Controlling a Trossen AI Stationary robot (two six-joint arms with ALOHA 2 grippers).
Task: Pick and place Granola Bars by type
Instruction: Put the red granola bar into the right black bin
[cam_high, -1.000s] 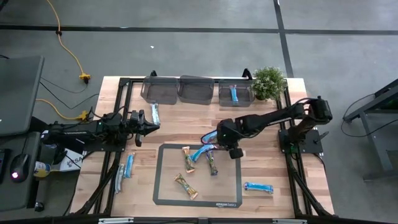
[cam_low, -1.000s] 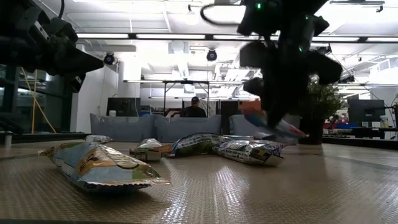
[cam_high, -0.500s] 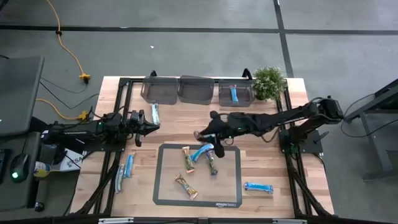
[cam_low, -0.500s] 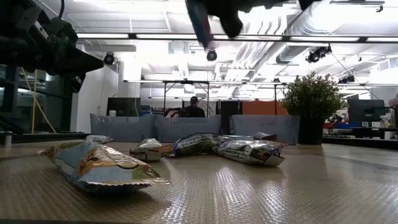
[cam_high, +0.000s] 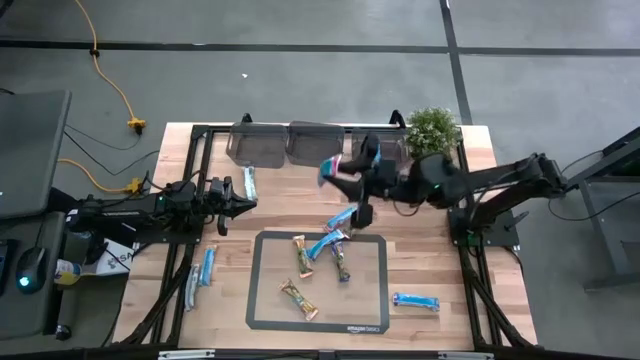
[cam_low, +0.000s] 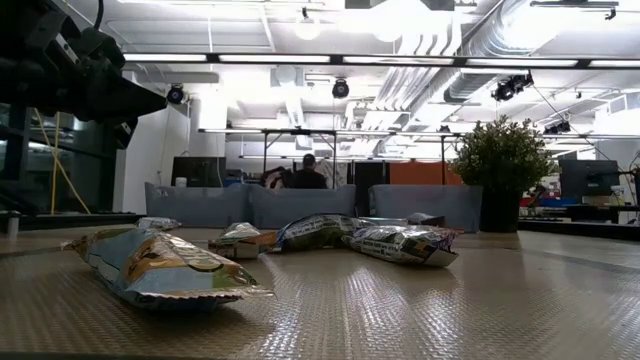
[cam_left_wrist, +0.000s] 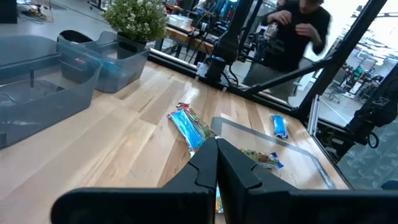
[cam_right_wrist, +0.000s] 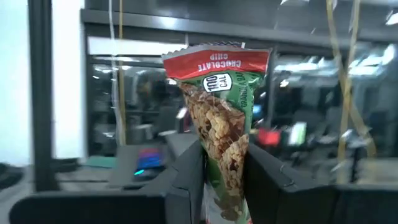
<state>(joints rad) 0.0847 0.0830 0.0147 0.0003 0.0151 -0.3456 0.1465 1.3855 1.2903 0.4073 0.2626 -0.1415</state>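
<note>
Transport step under way: right gripper (cam_high: 345, 170) is pinching a chocolate-chip granola bar (cam_right_wrist: 219, 118) between its fingers, carrying it above the table just below the row of clear bins (cam_high: 315, 142) in the upper centre of the high view. Left gripper (cam_high: 245, 203) is waiting at centre left, fingers closed on nothing. Other bars (cam_high: 322, 245) are lying on the mat (cam_high: 262, 310) in the lower centre. Next move likely requires choosing the matching bin, then releasing.

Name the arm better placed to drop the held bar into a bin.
Right. Its gripper is shut on the red-green bar, raised just in front of the bins. The left gripper is shut, empty, at the table's left side.
</note>
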